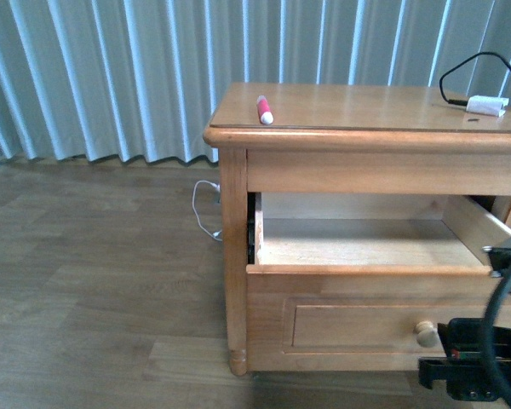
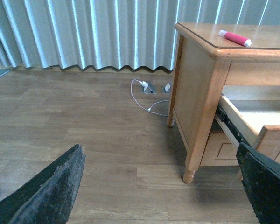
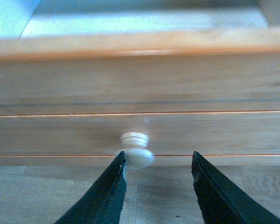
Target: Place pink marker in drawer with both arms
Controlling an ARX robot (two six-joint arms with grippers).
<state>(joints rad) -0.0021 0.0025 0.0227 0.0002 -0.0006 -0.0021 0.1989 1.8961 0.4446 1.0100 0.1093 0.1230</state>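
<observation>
The pink marker [image 1: 264, 110] lies on the nightstand top near its left edge; it also shows in the left wrist view [image 2: 234, 38]. The drawer [image 1: 341, 290] is pulled out and its inside looks empty; its round knob [image 1: 426, 332] faces me. My right gripper [image 1: 436, 371] is open, low in front of the drawer. In the right wrist view the knob [image 3: 136, 151] sits by one fingertip of the right gripper [image 3: 158, 157], between the jaws. My left gripper [image 2: 158, 149] is open and empty above the floor, left of the nightstand, with the drawer's side [image 2: 242, 116] near one finger.
A white plug on a black cable [image 1: 487, 105] lies on the top's right end. A white cable [image 1: 206, 209] trails on the wooden floor by the nightstand leg [image 2: 190, 175]. Pale curtains [image 1: 111, 77] hang behind.
</observation>
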